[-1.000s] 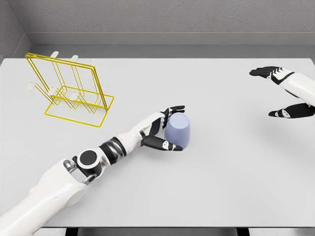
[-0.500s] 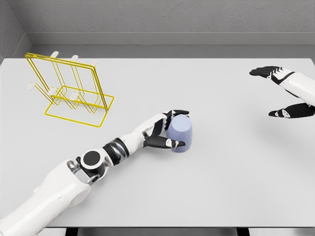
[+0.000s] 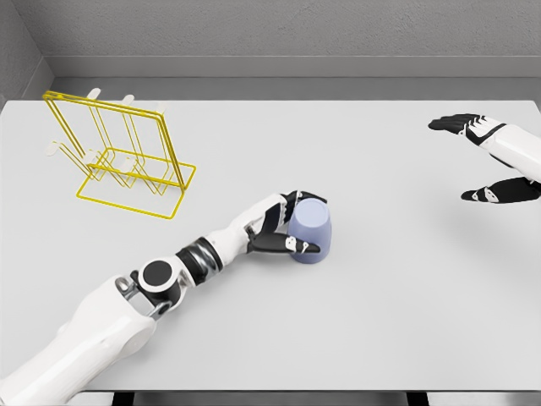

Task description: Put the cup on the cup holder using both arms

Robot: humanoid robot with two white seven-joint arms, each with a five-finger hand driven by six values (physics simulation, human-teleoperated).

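One cup [image 3: 308, 231], lavender, upside down on the worktop [image 3: 355, 321], is wrapped by the left hand [image 3: 283, 227] fingers; grip to be firmed before lifting. Right hand [image 3: 490, 161] spread wide, holding nothing.

Bright, even, shadow-poor simulator light; sharp from near edge to far wall.

The white table [image 3: 380, 321] is lit flatly with no glare or hot spots. Shadows are faint: a soft dark patch lies under the cup [image 3: 308, 233] on its near side, and a pale smudge under the yellow rack [image 3: 118, 152] at far left. The grey wall [image 3: 296, 34] shows fine grain and darkens slightly toward the left corner. Edges are crisp throughout, with no blur and no bending of straight lines.
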